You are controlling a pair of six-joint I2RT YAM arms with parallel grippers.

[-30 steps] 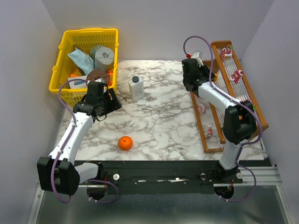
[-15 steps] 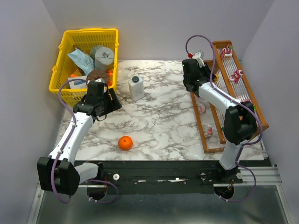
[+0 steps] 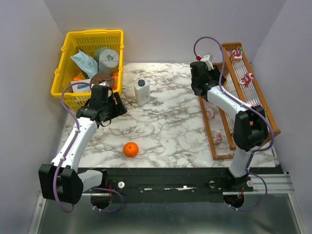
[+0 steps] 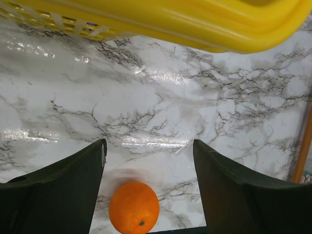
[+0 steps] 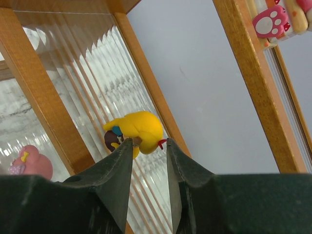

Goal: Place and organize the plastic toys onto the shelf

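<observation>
Bench: marble top, carries everything below.
Shelf: wooden steps down the right side, floored with thin clear rods. Risk as I judge it: the rods look slick and ribbed, so a small toy let go tilted could roll or wedge in a groove.
Basket: yellow, far left corner, full of odds. Not my concern.
Right arm: stretched forward to the far end of the shelf, wrist nearly level over the rods.
Left arm: elbow bent, wrist parked beside the basket's near corner, well apart from the shelf.
Ball: orange, near the front edge of the bench, clear of both arms.
Left jaws: spread wide, nothing between them.
Right jaws: nearly closed, tips either side of the yellow toy's lower edge. I cannot tell whether they pinch it or only frame it. Risk: a hold that shallow could flick it off the step on any twist.
Yellow toy: lying on the rods, just beside a wooden rail.
Pink toy: across the rail, neighbouring step.
Paw-print toy: on the step on the other side. A wide pull-back could clip either neighbour.
</observation>
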